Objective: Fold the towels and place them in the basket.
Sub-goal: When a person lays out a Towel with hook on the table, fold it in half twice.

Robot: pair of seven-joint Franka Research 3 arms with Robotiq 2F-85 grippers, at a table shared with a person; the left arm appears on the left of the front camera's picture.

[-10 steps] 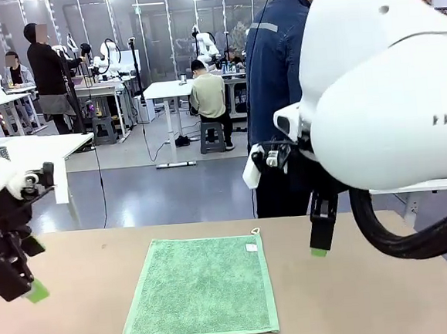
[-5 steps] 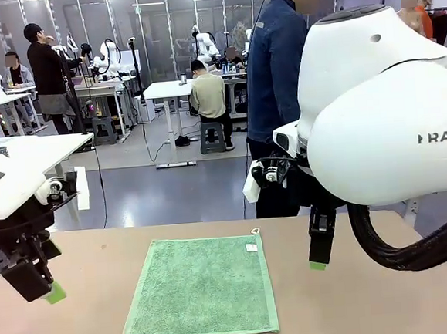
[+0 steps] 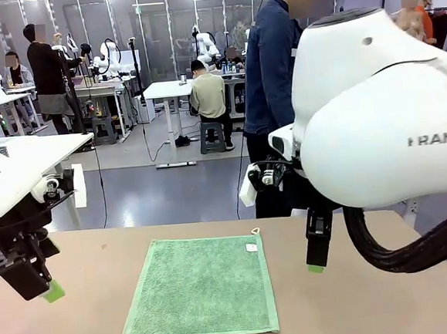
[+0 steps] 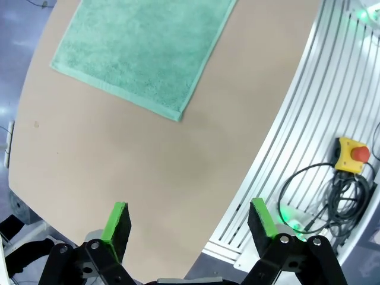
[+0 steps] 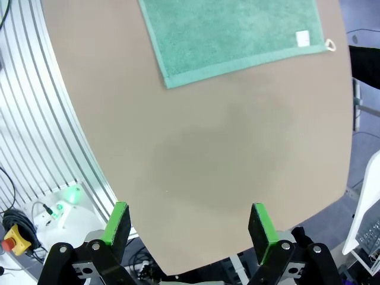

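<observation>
One mint-green towel (image 3: 202, 286) lies spread flat on the tan table (image 3: 374, 310), its white loop (image 3: 255, 230) at the far right corner. My left gripper (image 3: 47, 291) hovers above the table left of the towel, open and empty. In the left wrist view the towel (image 4: 142, 47) lies far ahead of the open left gripper (image 4: 189, 221). My right gripper (image 3: 316, 266) hangs just right of the towel's far right corner, open with nothing in it. The right wrist view has the towel (image 5: 231, 35) well beyond the open right gripper (image 5: 188, 224). A mesh basket is partly in view on a white table beyond the tan one.
A person in a dark blue jacket (image 3: 274, 78) stands at the far edge of the table. Bare tabletop lies on both sides of the towel. Off the table's near edge sit a yellow emergency-stop box (image 4: 356, 155) and cables (image 4: 314, 196).
My left gripper has shifted slightly to the right. My right gripper has come a little lower and leftward, toward the towel's far right corner. The towel has not moved.
</observation>
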